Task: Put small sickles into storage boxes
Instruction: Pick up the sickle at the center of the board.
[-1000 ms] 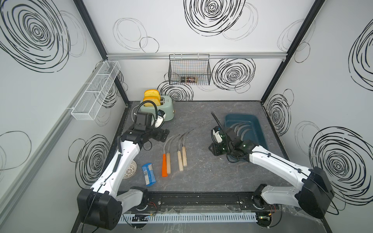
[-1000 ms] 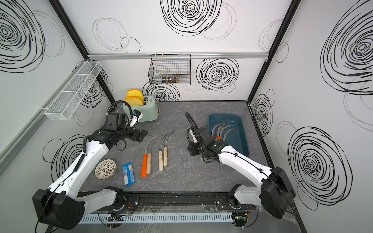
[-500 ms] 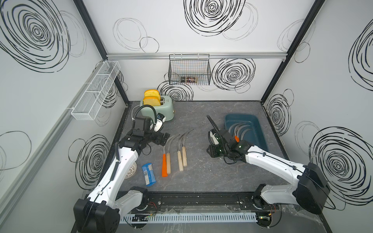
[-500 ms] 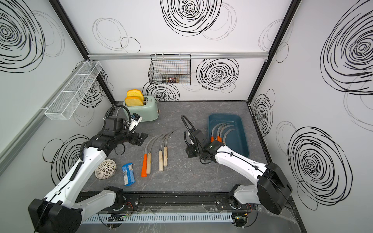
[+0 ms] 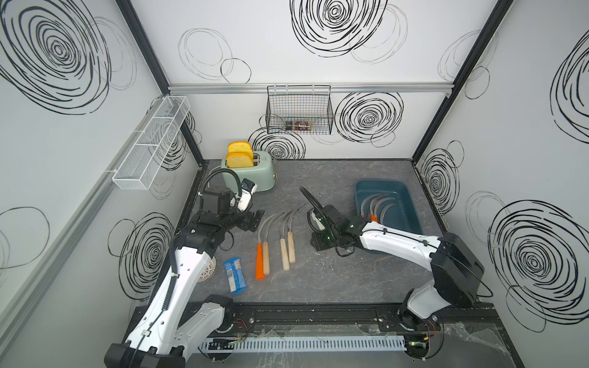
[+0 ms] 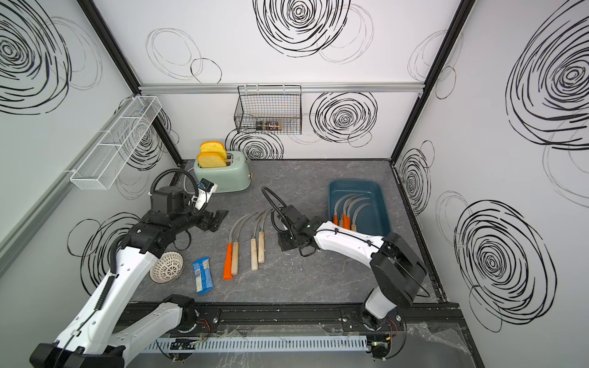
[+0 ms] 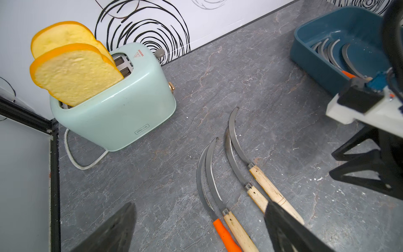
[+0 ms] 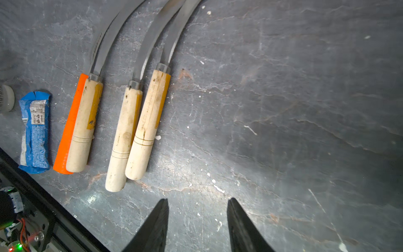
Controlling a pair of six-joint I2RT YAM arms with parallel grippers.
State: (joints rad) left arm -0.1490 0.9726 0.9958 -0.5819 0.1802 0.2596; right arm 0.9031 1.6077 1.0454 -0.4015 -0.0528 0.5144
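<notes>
The blue tub (image 5: 404,216) on the right side holds several sickles (image 5: 377,204), with handles toward the robot and blades toward the back wall. Four loose sickles (image 5: 283,255) lie side by side on the table in the same direction; one handle is orange, three are wooden. The wire basket (image 5: 299,108) holds a small bottle (image 5: 299,125). The print on the toaster (image 7: 122,113) and on the blue packet (image 8: 35,131) is too small to read. The left gripper (image 7: 200,206) and the right gripper (image 8: 198,199) both have their fingers apart and hold nothing.

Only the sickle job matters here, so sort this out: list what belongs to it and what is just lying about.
Belongs to the job:
four sickles on the table
sickles in the tub
teal tub

Just lying about:
toaster with bread
blue snack packet
white perforated dome
black wire basket
white mesh rack
</notes>
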